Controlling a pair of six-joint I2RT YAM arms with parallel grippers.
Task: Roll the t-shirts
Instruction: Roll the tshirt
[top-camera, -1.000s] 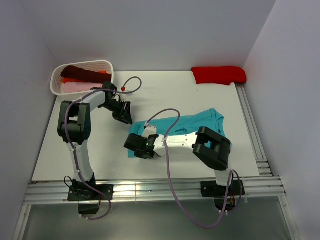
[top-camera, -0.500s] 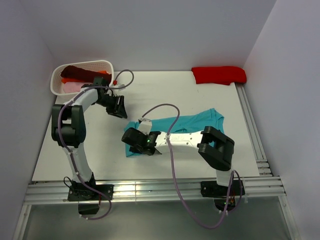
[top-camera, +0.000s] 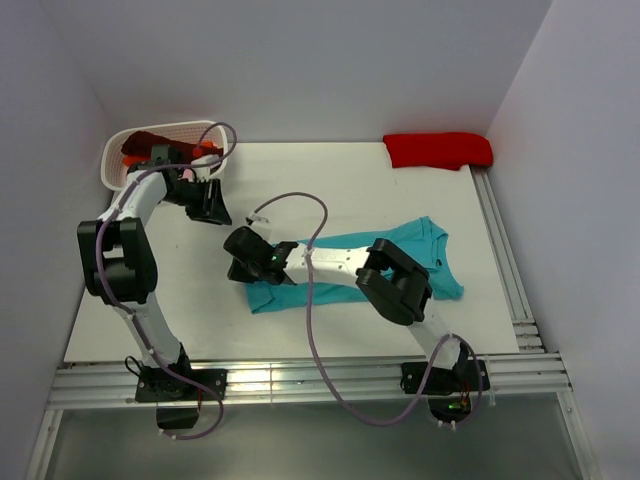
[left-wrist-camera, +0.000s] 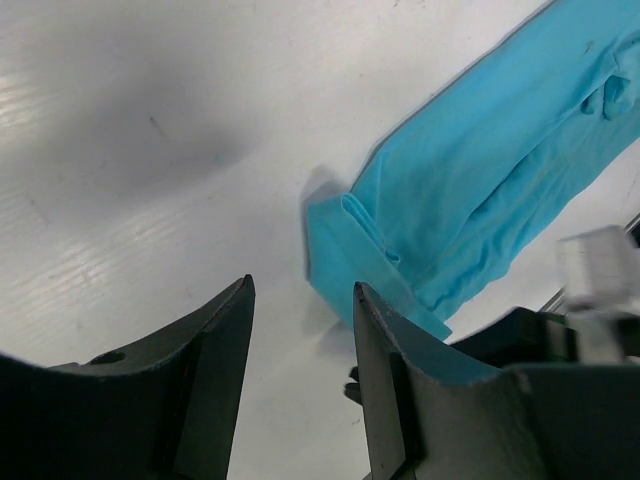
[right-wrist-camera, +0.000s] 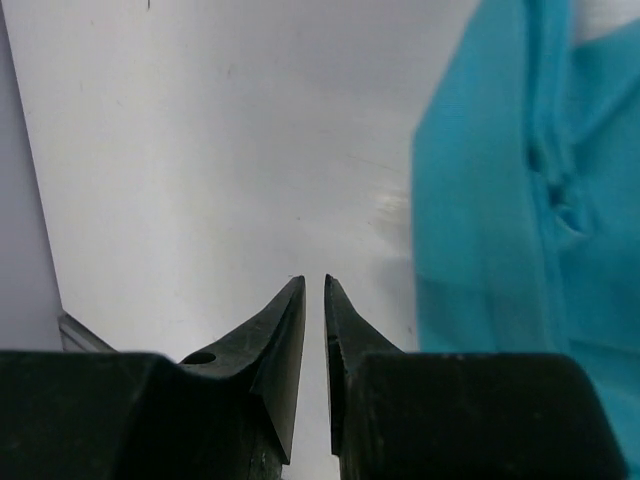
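A teal t-shirt (top-camera: 425, 245) lies folded into a long strip across the table's middle, partly under my right arm. My right gripper (top-camera: 237, 262) sits just off the strip's left end, over bare table. In the right wrist view its jaws (right-wrist-camera: 313, 280) stand only a thin slit apart with nothing between them, and the teal cloth (right-wrist-camera: 520, 200) is to their right. My left gripper (top-camera: 213, 205) hovers near the basket, open and empty (left-wrist-camera: 300, 290), with the teal strip (left-wrist-camera: 480, 190) ahead of it to the right. A red t-shirt (top-camera: 438, 150) lies at the back right.
A white basket (top-camera: 215, 130) at the back left holds maroon (top-camera: 140, 142), orange and pink t-shirts. Metal rails run along the table's right edge (top-camera: 500, 250) and near edge (top-camera: 300, 380). Grey walls close in on three sides.
My left arm swung back and left towards the basket. My right gripper slid left off the end of the teal strip, which now lies flat; its jaws opened a little, then narrowed.
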